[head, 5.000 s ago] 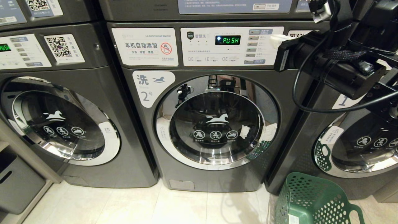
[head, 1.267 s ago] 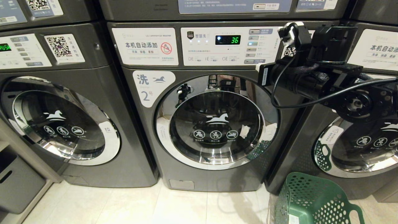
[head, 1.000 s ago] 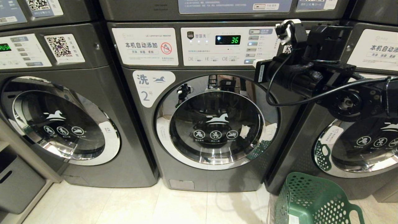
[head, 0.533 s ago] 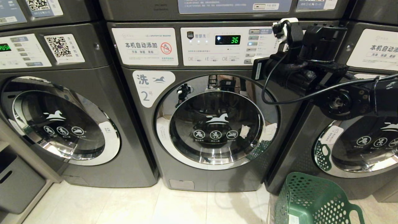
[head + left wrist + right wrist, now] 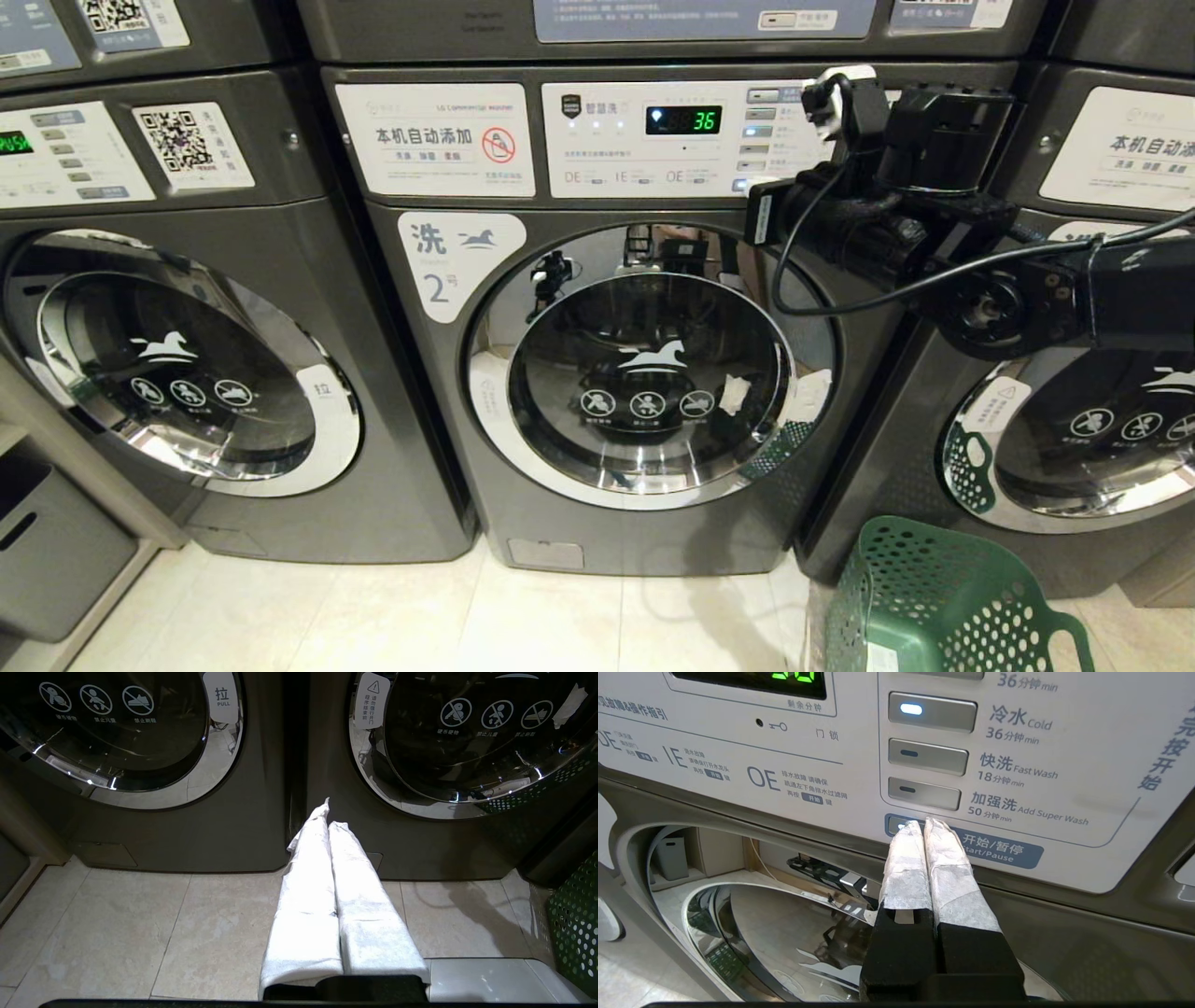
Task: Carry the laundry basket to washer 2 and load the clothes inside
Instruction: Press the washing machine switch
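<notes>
Three grey front-loaders line a pale tiled floor [image 5: 392, 616]. Washer 2 [image 5: 597, 523], labelled "LG Commercial Washer", door shut, display [image 5: 683, 119] reading 36. Right hand [image 5: 923, 825], pinched shut and empty, at its "Start/Pause" button [image 5: 994, 851]. Left hand [image 5: 329, 812] closed, low. Green laundry basket [image 5: 943, 607] at near right.

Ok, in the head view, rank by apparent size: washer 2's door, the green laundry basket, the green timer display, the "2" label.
Largest to smallest:
1. washer 2's door
2. green laundry basket, partly cut off by the frame, so its true extent is unsure
3. "2" label
4. green timer display
</notes>
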Robot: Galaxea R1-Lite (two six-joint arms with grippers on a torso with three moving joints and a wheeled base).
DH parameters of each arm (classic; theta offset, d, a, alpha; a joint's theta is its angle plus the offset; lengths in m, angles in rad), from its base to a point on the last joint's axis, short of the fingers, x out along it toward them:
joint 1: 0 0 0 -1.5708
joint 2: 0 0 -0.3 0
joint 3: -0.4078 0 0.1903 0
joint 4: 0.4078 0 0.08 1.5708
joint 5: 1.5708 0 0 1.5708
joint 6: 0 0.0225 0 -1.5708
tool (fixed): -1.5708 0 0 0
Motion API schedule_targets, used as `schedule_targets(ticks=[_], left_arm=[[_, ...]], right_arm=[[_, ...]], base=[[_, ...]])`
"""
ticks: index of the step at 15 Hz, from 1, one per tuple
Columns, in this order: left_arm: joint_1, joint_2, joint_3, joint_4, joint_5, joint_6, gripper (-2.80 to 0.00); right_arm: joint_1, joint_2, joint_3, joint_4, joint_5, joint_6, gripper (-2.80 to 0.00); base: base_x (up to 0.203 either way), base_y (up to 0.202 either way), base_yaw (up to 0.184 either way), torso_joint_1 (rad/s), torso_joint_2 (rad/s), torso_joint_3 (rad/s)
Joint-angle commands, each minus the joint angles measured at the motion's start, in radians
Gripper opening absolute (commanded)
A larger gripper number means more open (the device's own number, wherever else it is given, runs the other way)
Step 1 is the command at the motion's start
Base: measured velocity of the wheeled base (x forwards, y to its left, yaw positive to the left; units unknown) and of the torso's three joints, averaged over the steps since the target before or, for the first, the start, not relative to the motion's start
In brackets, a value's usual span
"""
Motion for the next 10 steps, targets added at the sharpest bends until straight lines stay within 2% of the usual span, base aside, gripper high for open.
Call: schedule_targets(ticks=[1, 10], left_arm=[[0.0, -0.002, 0.002, 0.0, 0.0, 0.0, -2.8], [0.0, -0.002, 0.002, 0.0, 0.0, 0.0, -2.8]], right_arm=[[0.001, 0.01, -0.012, -0.005, -0.001, -0.001, -2.8], [-0.001, 0.051, -0.016, -0.012, -0.012, 0.004, -2.8]], base=[[0.0, 0.0, 0.0, 0.0, 0.0, 0.0], [0.0, 0.0, 0.0, 0.0, 0.0, 0.0]])
